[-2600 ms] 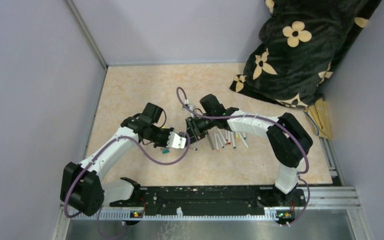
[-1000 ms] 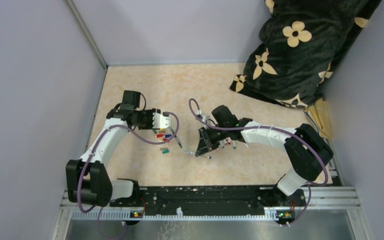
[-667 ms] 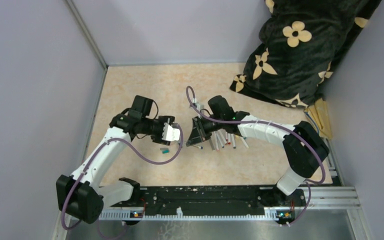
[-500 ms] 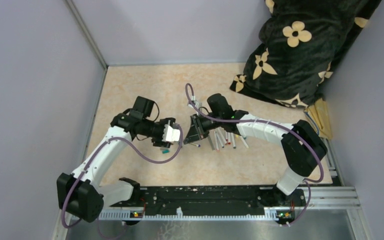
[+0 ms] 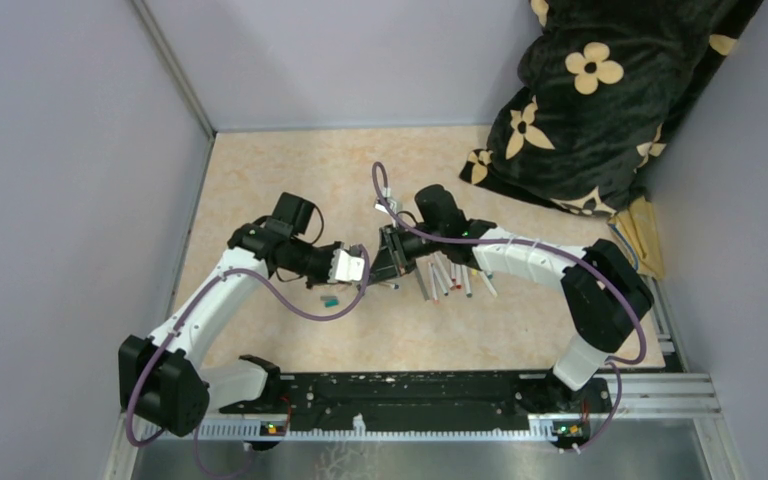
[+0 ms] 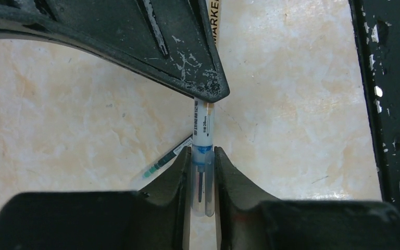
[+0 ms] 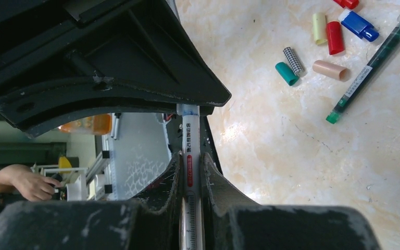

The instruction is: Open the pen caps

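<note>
Several pens (image 5: 438, 280), marbled tabletop (image 5: 280, 170), lilac walls (image 5: 360, 60), blanket perhaps (image 5: 600, 100)

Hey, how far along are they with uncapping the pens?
Done: several loose caps lie on the table. In hand: the right gripper clamps one pen, the left gripper its cap, not yet off. Left: a row of pens by the right arm; their caps unreadable.

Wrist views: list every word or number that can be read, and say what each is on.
"MARKER", orange, top cut off: white strip at the left wrist view's top edge.
"20mm", roughly; the rest is blurred: held pen, left wrist view.
Red and black print on the held pen in the right wrist view: unreadable.
Label on the green pen: too small to read.
</note>
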### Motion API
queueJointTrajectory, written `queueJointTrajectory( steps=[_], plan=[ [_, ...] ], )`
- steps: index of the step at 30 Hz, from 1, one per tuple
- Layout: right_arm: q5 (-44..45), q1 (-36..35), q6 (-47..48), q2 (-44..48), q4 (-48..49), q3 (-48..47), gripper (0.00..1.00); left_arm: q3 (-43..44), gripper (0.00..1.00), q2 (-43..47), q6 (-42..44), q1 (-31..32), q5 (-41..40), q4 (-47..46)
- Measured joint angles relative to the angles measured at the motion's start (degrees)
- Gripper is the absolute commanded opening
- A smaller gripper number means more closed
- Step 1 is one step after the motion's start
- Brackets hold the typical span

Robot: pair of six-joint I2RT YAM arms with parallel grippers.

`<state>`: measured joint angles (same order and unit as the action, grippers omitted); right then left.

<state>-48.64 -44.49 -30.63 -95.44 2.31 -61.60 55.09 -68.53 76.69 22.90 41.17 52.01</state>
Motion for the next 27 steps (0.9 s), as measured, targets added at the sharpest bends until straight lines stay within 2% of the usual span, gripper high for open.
queueJointTrajectory(
  steps=[1, 2, 4, 6, 9, 13, 16, 18, 19, 22, 27],
  plan=[
    [0.02, 0.02, -0.04, 0.00, 0.09, 0.02, 0.04, 0.04, 0.10, -0.02, -0.07, 0.04, -0.15, -0.07],
    [0.07, 0.04, -0.07, 0.00, 0.28, 0.07, 0.17, 0.09, 0.08, -0.04, -0.15, 0.11, -0.42, -0.20],
    [0.17, 0.04, -0.35, 0.00, 0.68, 0.17, 0.33, 0.13, 0.07, -0.04, -0.26, 0.17, -0.76, -0.26],
    [0.44, -0.02, -1.03, 0.00, 2.56, 1.07, 0.38, 0.17, 0.06, -0.04, -0.63, 0.22, -1.29, -0.66],
    [0.68, -0.42, -2.19, -0.37, 4.46, 1.97, 0.38, 0.48, 0.05, -0.04, -0.68, 0.22, -1.60, -1.05],
    [0.87, -1.29, -4.39, -1.36, 8.15, 2.49, 0.31, 1.40, 0.03, -0.02, -0.57, 0.22, -1.92, -1.29],
    [1.25, -1.40, -6.56, -1.36, 11.39, 3.76, 0.18, 1.57, 0.03, 0.13, -0.31, 0.22, -2.43, -1.40],
    [1.92, -1.40, -8.00, -1.36, 13.84, 4.66, 0.14, 1.57, 0.03, 0.20, -0.17, 0.24, -2.73, -1.40],
    [2.21, -1.40, -8.68, -1.36, 14.93, 5.11, 0.14, 1.57, 0.02, 0.28, -0.13, 0.24, -3.02, -1.44],
    [2.71, -1.49, -10.05, -1.36, 16.92, 5.84, 0.33, 1.55, 0.02, 0.35, 0.17, 0.24, -3.41, -1.49],
    [4.68, -1.49, -9.97, -1.36, 16.31, 5.81, 0.37, 1.55, 0.02, 0.90, 0.48, 0.26, -4.04, -1.49]
  ],
)
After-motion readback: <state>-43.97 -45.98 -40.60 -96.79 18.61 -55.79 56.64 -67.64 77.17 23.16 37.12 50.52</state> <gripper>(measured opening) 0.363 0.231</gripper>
